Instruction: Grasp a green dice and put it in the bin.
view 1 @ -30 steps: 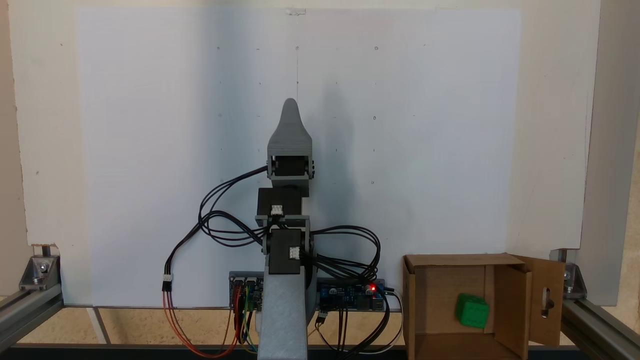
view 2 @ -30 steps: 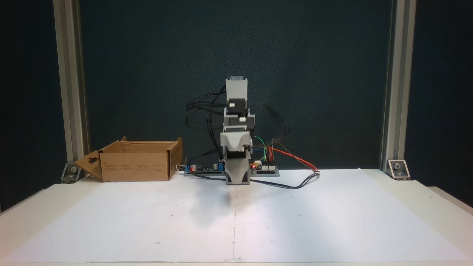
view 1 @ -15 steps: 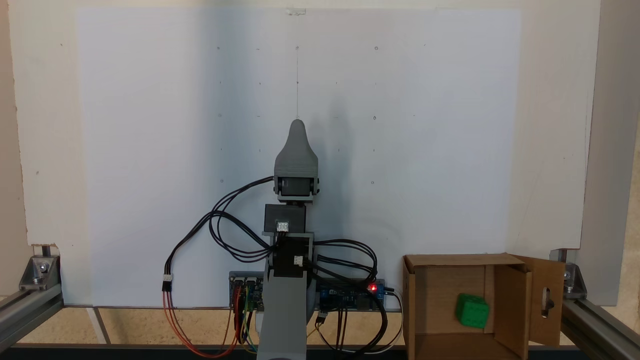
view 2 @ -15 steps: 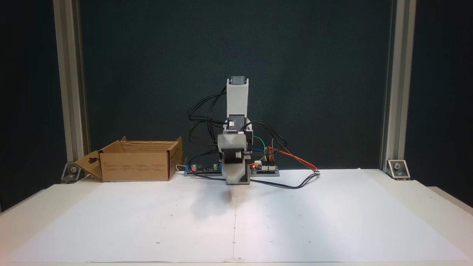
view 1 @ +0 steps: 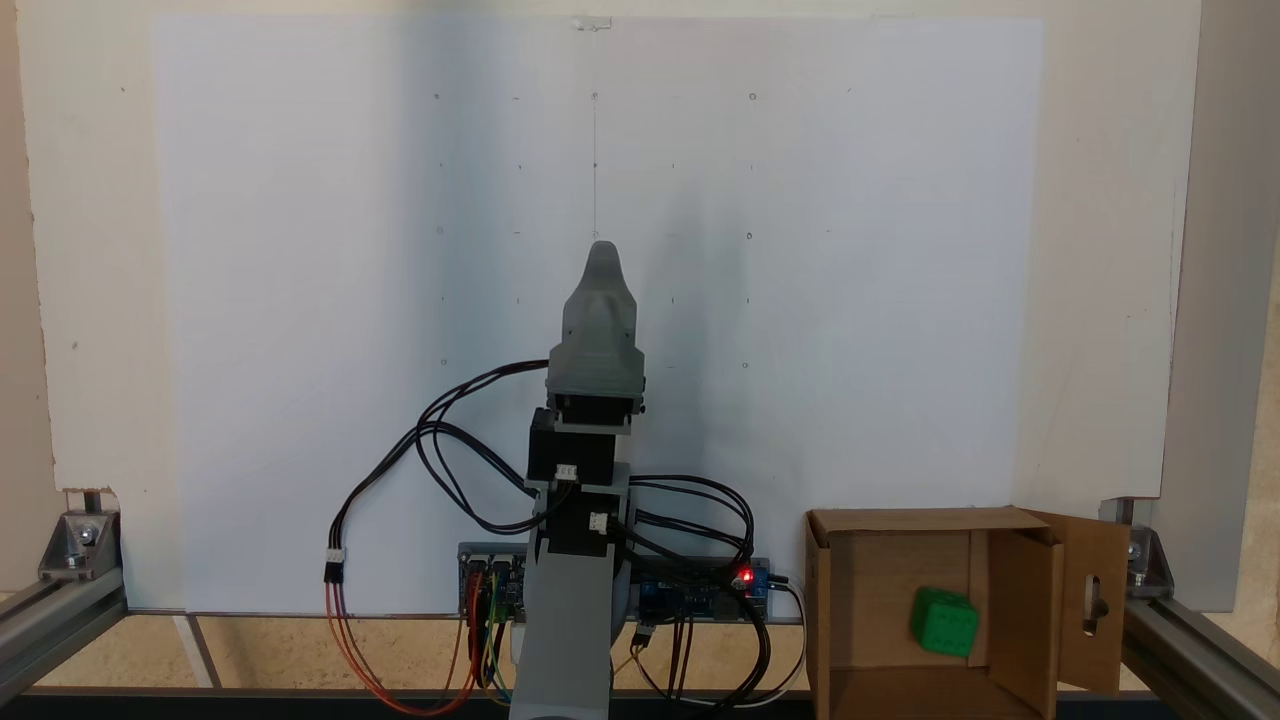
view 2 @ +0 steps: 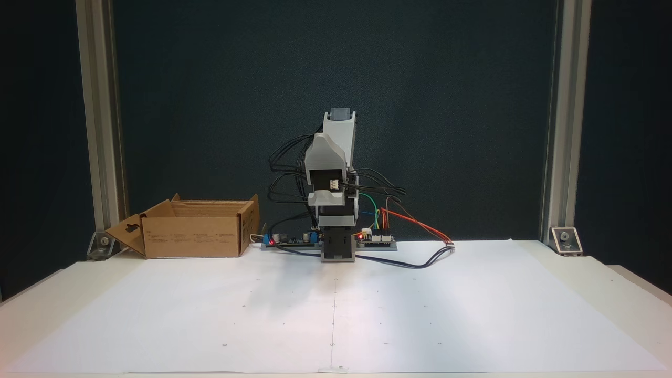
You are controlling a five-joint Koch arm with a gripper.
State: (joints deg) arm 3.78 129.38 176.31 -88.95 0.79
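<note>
The green dice lies inside the bin, a brown cardboard box with open flaps, to the right of the arm's base in a fixed view. The bin stands left of the arm in the fixed view from the front, and its wall hides the dice there. My grey gripper hangs over the middle of the white sheet, far from the bin, holding nothing. Seen from the front, the gripper is raised and tilted up. A single tip shows, so the jaws' state cannot be read.
A white paper sheet with small dots covers the table. Circuit boards and looping black and coloured wires sit at the arm's base. Aluminium frame posts stand at both sides.
The gripper pulled back toward the arm's base, then tilted upward. The green dice has stayed in the bin.
</note>
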